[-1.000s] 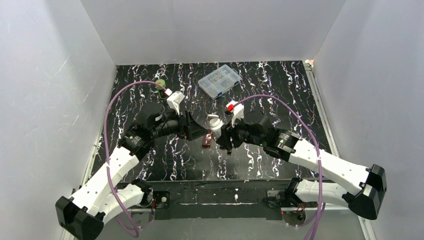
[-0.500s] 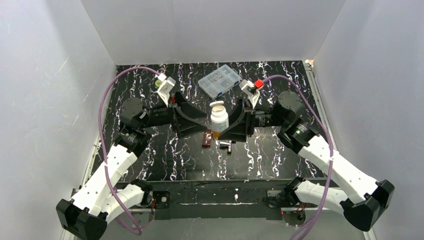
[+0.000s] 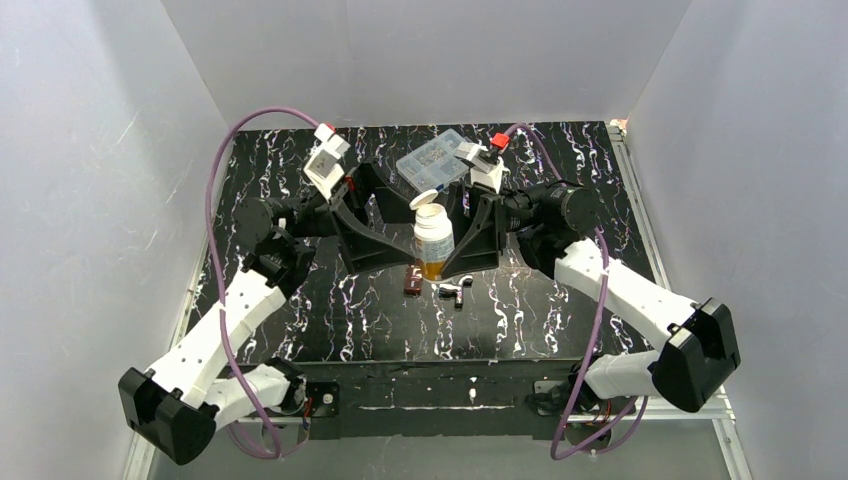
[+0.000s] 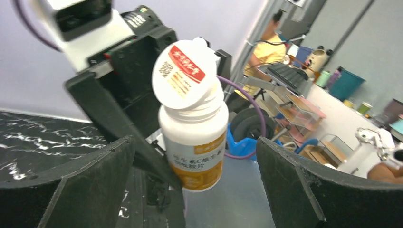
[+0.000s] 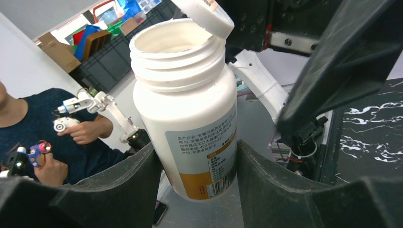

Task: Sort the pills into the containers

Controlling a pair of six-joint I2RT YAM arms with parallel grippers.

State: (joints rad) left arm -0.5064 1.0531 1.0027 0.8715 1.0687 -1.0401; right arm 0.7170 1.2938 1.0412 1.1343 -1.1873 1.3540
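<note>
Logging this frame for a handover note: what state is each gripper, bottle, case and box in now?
pill bottle: cap flipped open, held off the table.
right gripper: shut on the pill bottle.
left gripper: open, facing the pill bottle, not touching.
red-brown case: flat on the table, untouched.
clear compartment box: on the table, lid unclear.

There is one white bottle (image 3: pixel 433 240) with one lid (image 3: pixel 426 199). Also in view are one clear box (image 3: pixel 432 160), one red-brown case (image 3: pixel 412 280) and one silver piece (image 3: pixel 452 292). There are two arms, a left arm (image 3: pixel 235 315) and a right arm (image 3: pixel 620 290).
</note>
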